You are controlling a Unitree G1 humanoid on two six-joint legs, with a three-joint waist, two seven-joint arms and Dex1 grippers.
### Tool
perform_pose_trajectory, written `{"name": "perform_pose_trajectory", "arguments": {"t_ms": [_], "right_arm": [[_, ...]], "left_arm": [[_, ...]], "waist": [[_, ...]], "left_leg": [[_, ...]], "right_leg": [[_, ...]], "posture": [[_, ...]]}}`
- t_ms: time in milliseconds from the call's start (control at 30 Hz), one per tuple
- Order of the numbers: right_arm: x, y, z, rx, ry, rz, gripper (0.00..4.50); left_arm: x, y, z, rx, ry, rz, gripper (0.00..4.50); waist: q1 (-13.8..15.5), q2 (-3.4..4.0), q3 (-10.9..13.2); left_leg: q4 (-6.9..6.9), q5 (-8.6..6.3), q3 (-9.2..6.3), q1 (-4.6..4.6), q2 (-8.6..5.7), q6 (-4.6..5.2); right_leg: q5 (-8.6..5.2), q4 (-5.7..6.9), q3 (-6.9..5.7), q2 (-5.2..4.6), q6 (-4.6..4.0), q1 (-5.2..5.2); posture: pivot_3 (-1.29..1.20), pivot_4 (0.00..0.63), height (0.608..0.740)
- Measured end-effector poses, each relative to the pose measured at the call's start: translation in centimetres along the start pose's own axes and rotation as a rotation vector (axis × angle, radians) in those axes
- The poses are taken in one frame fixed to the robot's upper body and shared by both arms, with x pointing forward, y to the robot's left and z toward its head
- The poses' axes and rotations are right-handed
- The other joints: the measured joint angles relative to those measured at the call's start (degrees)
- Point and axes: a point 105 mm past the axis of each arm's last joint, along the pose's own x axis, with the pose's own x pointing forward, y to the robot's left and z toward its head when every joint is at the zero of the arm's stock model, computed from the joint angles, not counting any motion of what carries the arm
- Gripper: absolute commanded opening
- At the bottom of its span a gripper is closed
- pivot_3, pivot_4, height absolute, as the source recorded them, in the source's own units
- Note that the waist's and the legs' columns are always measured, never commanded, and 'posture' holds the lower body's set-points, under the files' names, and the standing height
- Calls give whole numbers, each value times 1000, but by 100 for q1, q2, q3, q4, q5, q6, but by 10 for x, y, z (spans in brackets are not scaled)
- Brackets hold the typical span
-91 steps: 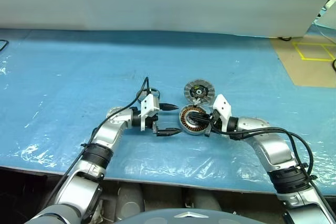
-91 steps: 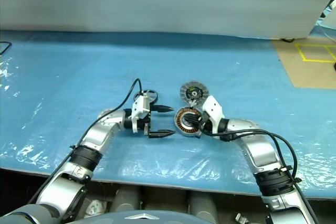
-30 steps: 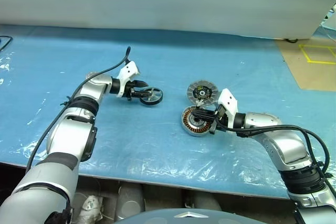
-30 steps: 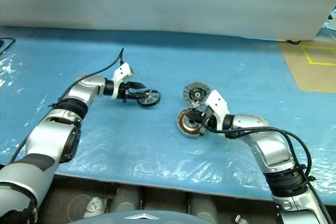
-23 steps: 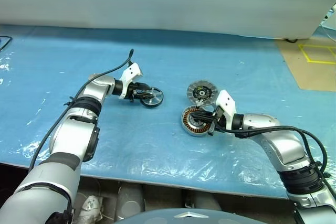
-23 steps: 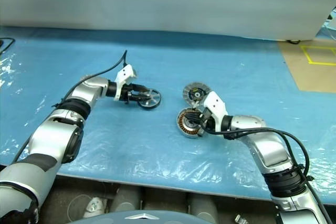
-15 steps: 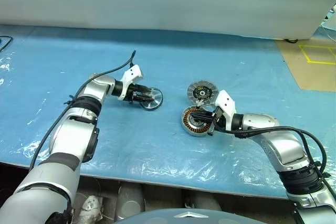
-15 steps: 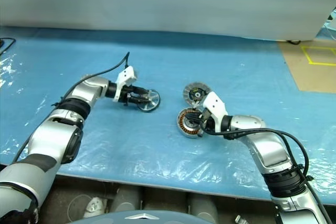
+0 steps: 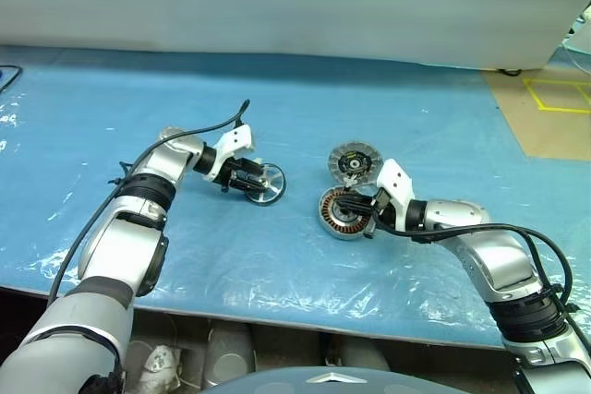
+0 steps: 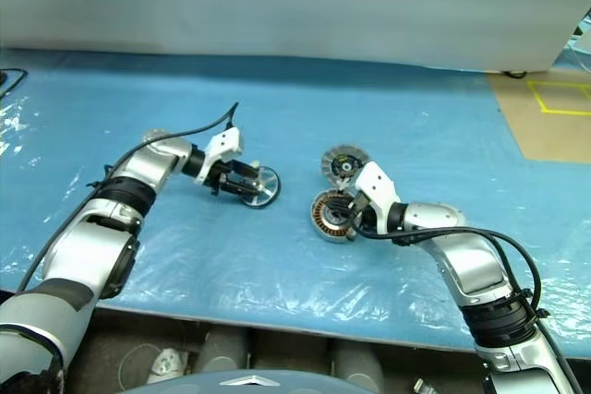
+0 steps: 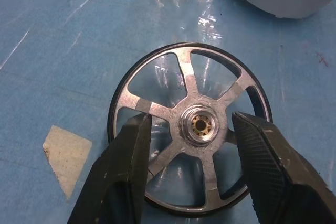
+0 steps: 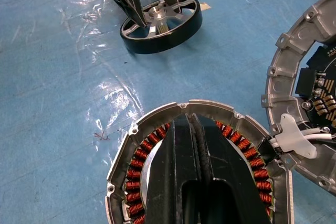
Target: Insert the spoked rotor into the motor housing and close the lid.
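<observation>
The spoked rotor (image 9: 266,182), a dark ring with silvery spokes, is held at a tilt left of centre. My left gripper (image 9: 247,175) is partly closed on it. Its two fingertips (image 11: 137,129) stand in the gaps between the spokes on either side of the hub, holding the rotor. The motor housing (image 9: 338,219), with its copper windings (image 12: 137,163), sits at centre right. My right gripper (image 12: 191,124) is shut, its joined tips resting in the housing's dark centre. The ribbed lid (image 9: 354,162) lies just behind the housing, touching or nearly touching it.
A blue plastic sheet (image 9: 434,108) covers the table up to a pale wall at the back. Its front edge runs close below both arms. A brown board with yellow tape (image 9: 545,103) lies at the far right. A small pale tape scrap (image 11: 65,150) sits beside the rotor.
My left gripper has moved back and left to the rotor and turned, and the rotor has moved a little toward the table's front. The right gripper, housing and lid have stayed put.
</observation>
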Motion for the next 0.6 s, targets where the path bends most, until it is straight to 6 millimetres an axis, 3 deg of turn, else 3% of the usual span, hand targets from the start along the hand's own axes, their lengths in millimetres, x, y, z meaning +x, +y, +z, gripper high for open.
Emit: {"name": "perform_pose_trajectory", "arguments": {"t_ms": [67, 200, 333, 467, 600], "right_arm": [[0, -1, 1, -3, -2, -4, 0], [-4, -5, 3, 2, -14, -26, 0], [-15, -14, 11, -2, -44, -66, 0], [-31, -20, 19, -5, -75, -129, 0], [-43, -21, 11, 28, -58, -167, 0]], "left_arm": [[2, 1, 1, 2, -3, 12, 1778], [9, -4, 4, -44, -66, -8, 1770], [15, -18, 13, -133, -159, -117, 1770], [7, -23, 22, -192, -240, -189, 1770], [0, -28, 35, -244, -325, -249, 1770]], "waist": [[30, 8, -5], [43, 11, -6], [65, 6, -3], [60, 3, -1], [57, 4, 1]], "left_leg": [[1, 0, 1, 9, -6, 0], [1, -1, 10, 21, -14, 2], [6, 1, 21, -25, -19, 4], [-5, 3, 13, -54, -29, 6], [-21, 3, -2, -70, -6, 5]], "right_leg": [[-3, -3, 0, -9, 1, 12], [-4, -2, 2, -43, 3, 25], [-5, -4, -2, -67, 6, -8], [5, -5, -24, -56, 27, -31], [3, -10, -41, -26, 27, -44]], "posture": [[0, 150, 740], [0, 150, 740], [0, 150, 740], [0, 150, 740], [0, 150, 740]]}}
